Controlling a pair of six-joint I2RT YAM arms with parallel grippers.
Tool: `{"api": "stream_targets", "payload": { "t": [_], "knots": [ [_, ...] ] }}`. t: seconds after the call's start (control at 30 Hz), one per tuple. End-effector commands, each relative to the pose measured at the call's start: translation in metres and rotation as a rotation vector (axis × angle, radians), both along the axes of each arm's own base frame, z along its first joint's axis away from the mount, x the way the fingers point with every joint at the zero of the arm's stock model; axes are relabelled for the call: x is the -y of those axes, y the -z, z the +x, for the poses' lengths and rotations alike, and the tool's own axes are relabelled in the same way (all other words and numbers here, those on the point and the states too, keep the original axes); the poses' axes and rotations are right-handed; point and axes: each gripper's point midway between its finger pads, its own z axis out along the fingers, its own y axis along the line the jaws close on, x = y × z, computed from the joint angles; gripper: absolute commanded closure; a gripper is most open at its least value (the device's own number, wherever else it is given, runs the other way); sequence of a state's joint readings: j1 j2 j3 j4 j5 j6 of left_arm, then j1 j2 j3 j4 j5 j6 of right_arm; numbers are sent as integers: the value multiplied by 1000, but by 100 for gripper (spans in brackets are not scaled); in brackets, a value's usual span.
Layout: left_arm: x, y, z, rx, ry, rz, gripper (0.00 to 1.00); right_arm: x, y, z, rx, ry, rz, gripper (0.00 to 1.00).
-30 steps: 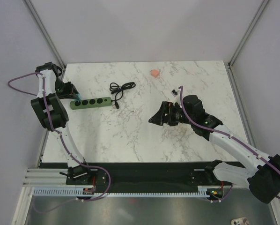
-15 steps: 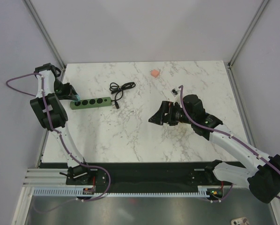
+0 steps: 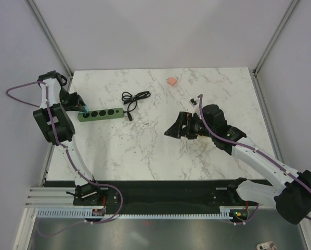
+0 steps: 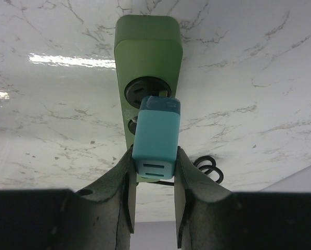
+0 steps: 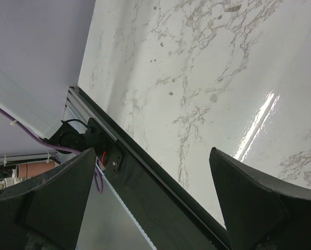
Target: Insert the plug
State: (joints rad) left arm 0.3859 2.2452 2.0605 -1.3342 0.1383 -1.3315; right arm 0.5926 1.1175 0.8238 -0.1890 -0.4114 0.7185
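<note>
Left gripper [image 4: 154, 159]: fingers [image 4: 127, 177] clamped on the sides of the plug [image 4: 155, 134], gripping its rear half. The plug's front end sits at the end socket of the green strip [image 4: 147, 54]; how deep it is seated cannot be told. The strip lies flat at the table's [image 3: 145, 151] far left. A coiled black cable [image 3: 135, 97] lies just beyond the strip's other end.

Right gripper [image 5: 150, 156]: fingers wide apart, holding nothing, above the table's right centre, well apart from the strip.
</note>
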Motion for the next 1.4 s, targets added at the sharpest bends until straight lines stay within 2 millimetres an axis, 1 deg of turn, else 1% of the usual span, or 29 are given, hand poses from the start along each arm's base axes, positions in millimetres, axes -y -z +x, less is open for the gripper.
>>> {"api": "stream_targets", "payload": {
  "t": [0.0, 0.1, 0.2, 0.37, 0.5, 0.57, 0.7, 1.03, 1.23, 1.37],
  "knots": [
    [-11, 9, -9, -36, 14, -9, 98, -5, -23, 8, 46, 9, 35, 2],
    [-5, 9, -10, -35, 36, -41, 98, -5, -23, 9, 50, 11, 33, 2],
    [-3, 4, -8, -15, 55, -49, 98, -4, -23, 9, 50, 15, 33, 2],
    [-3, -3, -9, -5, 79, -40, 98, -5, -22, 9, 47, 13, 30, 2],
    [-9, -4, -13, -23, 69, 1, 98, -4, -21, 8, 50, 13, 28, 2],
    [-9, -2, -13, -25, 72, 0, 98, -3, -21, 8, 49, 16, 28, 2],
    [-7, 4, -23, -78, 66, -15, 98, -2, -22, 8, 54, 19, 29, 2],
    [-3, 5, -21, -72, 69, -33, 98, -4, -21, 11, 55, 20, 24, 2],
    [-3, 4, -27, -95, 71, -29, 98, -3, -20, 11, 56, 24, 19, 2],
    [3, 7, -28, -94, 81, -50, 98, -2, -22, 11, 59, 29, 24, 2]
  ]
}}
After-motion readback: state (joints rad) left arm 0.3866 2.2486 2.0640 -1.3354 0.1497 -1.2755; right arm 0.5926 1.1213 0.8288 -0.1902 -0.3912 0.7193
